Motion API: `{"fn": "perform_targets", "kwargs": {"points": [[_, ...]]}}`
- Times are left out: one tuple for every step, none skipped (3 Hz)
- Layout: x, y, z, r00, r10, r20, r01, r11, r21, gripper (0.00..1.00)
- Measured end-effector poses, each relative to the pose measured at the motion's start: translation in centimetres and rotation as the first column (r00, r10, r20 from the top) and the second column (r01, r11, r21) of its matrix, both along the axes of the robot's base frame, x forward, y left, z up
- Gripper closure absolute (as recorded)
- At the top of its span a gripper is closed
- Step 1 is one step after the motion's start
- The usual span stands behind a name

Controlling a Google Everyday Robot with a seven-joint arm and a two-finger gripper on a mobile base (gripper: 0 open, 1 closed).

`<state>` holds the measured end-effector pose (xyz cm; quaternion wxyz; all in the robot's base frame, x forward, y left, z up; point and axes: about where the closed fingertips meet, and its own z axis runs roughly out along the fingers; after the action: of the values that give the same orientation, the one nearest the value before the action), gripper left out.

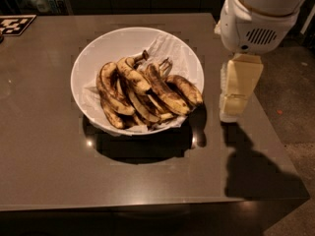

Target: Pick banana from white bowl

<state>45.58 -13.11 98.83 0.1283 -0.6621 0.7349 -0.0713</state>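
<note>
The white bowl (93, 50) stands on the grey-brown table, a little left of the middle. It holds a pile of several overripe, brown-speckled bananas on white paper. The banana (132, 76), paler yellow with a long dark curved stem pointing to the far side, lies on top of the pile near its middle. Darker bananas (167, 93) lie beside it. My gripper (238, 91), a cream-coloured part hanging from the white arm, is to the right of the bowl, apart from it, above the table's right edge. It holds nothing that I can see.
A black-and-white marker tag (15, 24) lies at the table's far left corner. The table's right edge (275, 132) runs just below the gripper, with floor beyond. The front edge (147, 203) is near. Dark cabinets stand behind.
</note>
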Motion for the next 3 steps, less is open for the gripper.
{"fn": "perform_targets", "kwargs": {"points": [[-0.2,2.4,-0.4,0.9994,0.030,-0.016,-0.031,0.998,-0.048,0.00],[-0.2,2.5,-0.4,0.9994,0.032,-0.015,-0.032,0.998,-0.049,0.00],[0.0,4.0,-0.4,0.9989,0.046,0.000,-0.046,0.999,-0.008,0.00]]}}
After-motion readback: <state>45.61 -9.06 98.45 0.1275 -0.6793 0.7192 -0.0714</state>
